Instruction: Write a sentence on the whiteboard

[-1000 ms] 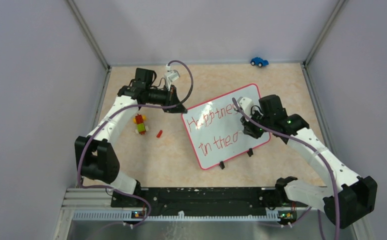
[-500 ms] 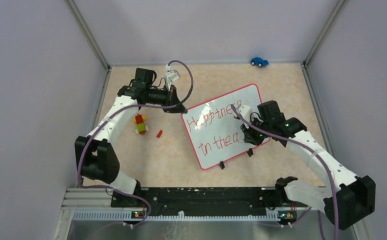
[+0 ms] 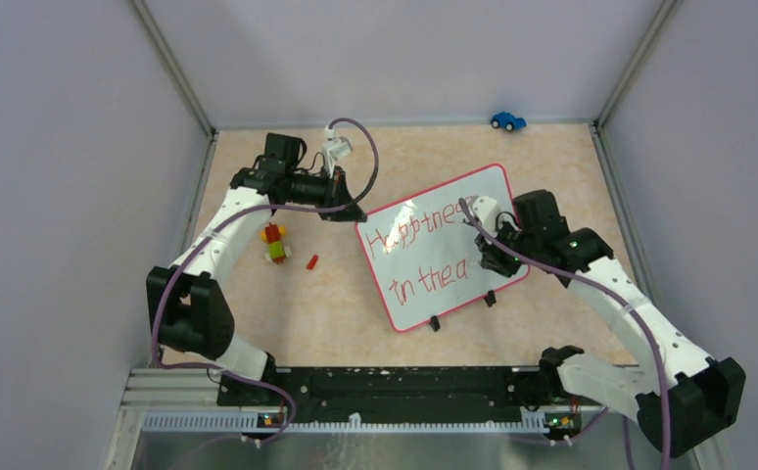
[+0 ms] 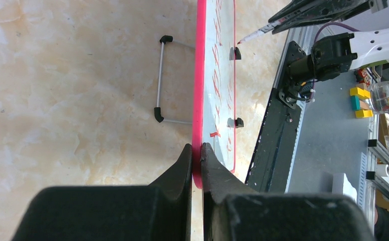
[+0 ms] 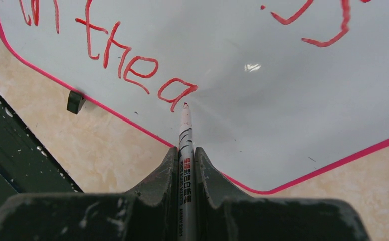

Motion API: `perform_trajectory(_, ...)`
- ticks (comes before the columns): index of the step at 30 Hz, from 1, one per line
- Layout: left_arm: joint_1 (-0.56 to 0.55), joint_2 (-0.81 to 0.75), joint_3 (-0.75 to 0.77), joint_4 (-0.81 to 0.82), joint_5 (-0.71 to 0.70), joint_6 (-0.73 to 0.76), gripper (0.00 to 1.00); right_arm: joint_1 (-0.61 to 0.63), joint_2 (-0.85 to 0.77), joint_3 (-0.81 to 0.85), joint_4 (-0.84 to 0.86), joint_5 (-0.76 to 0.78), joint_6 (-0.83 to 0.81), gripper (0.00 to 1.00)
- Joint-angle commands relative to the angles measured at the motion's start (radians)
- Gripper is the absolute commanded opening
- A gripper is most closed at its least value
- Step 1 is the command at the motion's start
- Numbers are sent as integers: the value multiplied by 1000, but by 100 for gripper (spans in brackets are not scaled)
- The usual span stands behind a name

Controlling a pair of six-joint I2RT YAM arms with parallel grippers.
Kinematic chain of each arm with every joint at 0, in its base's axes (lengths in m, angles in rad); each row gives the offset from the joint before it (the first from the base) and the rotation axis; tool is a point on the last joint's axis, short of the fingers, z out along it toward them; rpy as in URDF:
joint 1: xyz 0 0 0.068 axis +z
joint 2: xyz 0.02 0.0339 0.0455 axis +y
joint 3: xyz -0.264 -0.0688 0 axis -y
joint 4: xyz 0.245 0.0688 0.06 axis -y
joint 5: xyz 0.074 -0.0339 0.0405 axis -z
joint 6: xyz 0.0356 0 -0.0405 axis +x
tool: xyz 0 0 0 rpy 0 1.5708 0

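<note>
The whiteboard (image 3: 478, 188) stands tilted on the table, with a white face and a red-pink frame. The sentence (image 3: 432, 280) in red reads "Happines" above "in thea" (image 5: 132, 65). My left gripper (image 3: 355, 213) is shut on the board's frame at its upper left corner (image 4: 196, 148). My right gripper (image 3: 488, 257) is shut on a white marker (image 5: 186, 135). The marker's red tip sits just right of the last "a", a little off the board's surface. It does not touch.
A blue toy car (image 3: 507, 120) sits by the back wall. A block figure (image 3: 275, 242) and a small red piece (image 3: 311, 261) lie left of the board. The board's wire stand (image 4: 160, 80) props it from behind. Grey walls enclose the table.
The last letter of the lower line was closed into an "a". My right gripper then shifted slightly right with the marker. The left arm has not moved.
</note>
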Motion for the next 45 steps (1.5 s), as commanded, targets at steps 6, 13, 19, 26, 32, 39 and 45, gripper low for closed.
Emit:
perform_trajectory(6,-39,40,-40,-64,-37,40,0,-37,-5,72,18,3,-24,0)
perform_trajectory(13,-39,39,-41,-63,-35,40,0,-38,10,51,36,-14,-17,0)
perform_trajectory(19,-39,39,-40,-64,-38,41,0,-36,32,55,61,-24,-5,0)
perform_trajectory(26,-39,39,-41,-67,-42,44,0,-37,49,51,70,-18,-9,0)
perform_trajectory(32,-39,44,-39,-66,-40,42,0,-38,47,44,77,9,-11,0)
perform_trajectory(39,-39,44,-38,-67,-40,43,0,-37,39,54,74,57,-17,0)
perform_trajectory(45,-39,42,-40,-68,-41,44,0,-38,33,55,76,70,-16,0)
